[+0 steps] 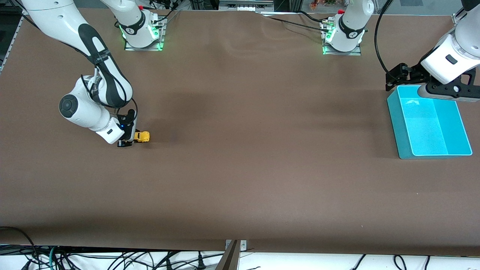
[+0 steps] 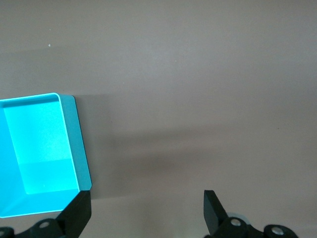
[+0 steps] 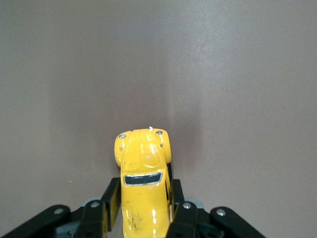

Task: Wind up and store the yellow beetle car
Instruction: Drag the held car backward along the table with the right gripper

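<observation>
So my right claw [image 3: 144, 210] is clamped on the yellow car [image 3: 142, 178] down on the tabletop [image 1: 240, 168], winding step I'd say, next drag it backward, while my left claw [image 2: 146, 210] waits wide open over the blue bin [image 1: 427, 123].

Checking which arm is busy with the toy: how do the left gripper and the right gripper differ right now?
The right gripper is low at the table, its fingers shut on the yellow beetle car; the left gripper is open and holds nothing. The right gripper is toward the right arm's end of the table; the left gripper hangs above the turquoise bin at the left arm's end. Both have black fingers.
</observation>
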Controlling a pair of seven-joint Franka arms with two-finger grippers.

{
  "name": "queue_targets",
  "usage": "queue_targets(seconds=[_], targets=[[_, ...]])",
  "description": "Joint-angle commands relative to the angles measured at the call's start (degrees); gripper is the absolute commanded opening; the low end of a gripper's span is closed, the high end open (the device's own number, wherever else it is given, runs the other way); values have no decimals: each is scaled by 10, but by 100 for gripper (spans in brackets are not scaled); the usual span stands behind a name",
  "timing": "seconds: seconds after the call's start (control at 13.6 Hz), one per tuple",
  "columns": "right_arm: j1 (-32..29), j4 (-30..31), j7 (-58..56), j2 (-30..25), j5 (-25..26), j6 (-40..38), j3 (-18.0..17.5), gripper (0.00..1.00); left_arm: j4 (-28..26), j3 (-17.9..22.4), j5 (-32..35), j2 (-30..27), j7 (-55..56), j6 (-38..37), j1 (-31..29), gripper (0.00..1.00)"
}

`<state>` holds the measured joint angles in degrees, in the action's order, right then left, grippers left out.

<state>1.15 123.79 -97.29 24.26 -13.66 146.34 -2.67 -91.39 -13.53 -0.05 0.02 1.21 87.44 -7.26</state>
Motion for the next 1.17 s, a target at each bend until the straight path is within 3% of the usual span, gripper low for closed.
queue_targets(seconds=[0.0, 0.81, 1.1], targets=[[-24, 18, -41, -6, -10, 9, -6, 20, 5, -1, 3, -5, -11, -10, -3, 100], [-126, 15, -149, 12, -9, 8, 9, 20, 5, -1, 3, -5, -11, -10, -3, 100], [-127, 8, -136, 9, -8, 4, 9, 24, 5, -1, 3, -5, -11, -10, -3, 100]])
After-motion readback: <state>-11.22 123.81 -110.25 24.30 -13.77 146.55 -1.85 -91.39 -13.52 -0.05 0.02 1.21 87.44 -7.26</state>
